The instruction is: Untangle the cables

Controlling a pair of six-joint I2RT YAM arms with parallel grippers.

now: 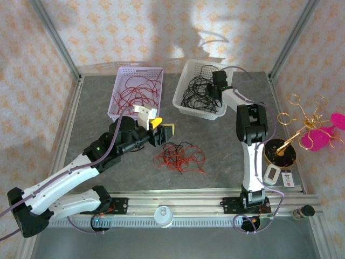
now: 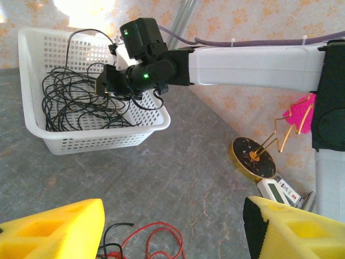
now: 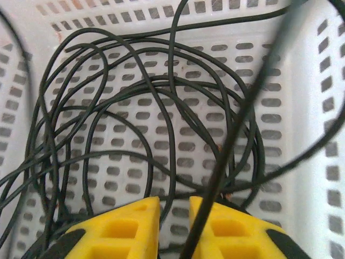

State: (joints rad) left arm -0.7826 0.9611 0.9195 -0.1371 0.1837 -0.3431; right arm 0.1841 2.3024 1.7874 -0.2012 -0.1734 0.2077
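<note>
Well, my left claw (image 1: pixel 163 130) hung wide apart high above the grey table (image 1: pixel 221 162), and its yellow fingers (image 2: pixel 54 229) held nothing. Just beside it, toward my right side, lay the tangled cables (image 1: pixel 180 156), a loose knot of red and black strands flat on the table between my two arms. Seen from the left wrist, a few red and black loops of that knot showed low between the fingers.

My right claw (image 3: pixel 174 202) reached down into the white basket (image 1: pixel 191 109) at the far side of the table, over the coil of black wires (image 3: pixel 161 108) on the basket's floor. Its yellow fingers stood only narrowly apart. One black strand (image 3: pixel 249 108) ran up from beside the gap toward the basket's far wall, blurred and close to the lens. Whether the pads touched that strand I could not tell.

To the left of the white basket, and apart from it, stood the lilac basket (image 1: pixel 115 102) with a heap of red wires (image 1: pixel 137 91) inside.
</note>
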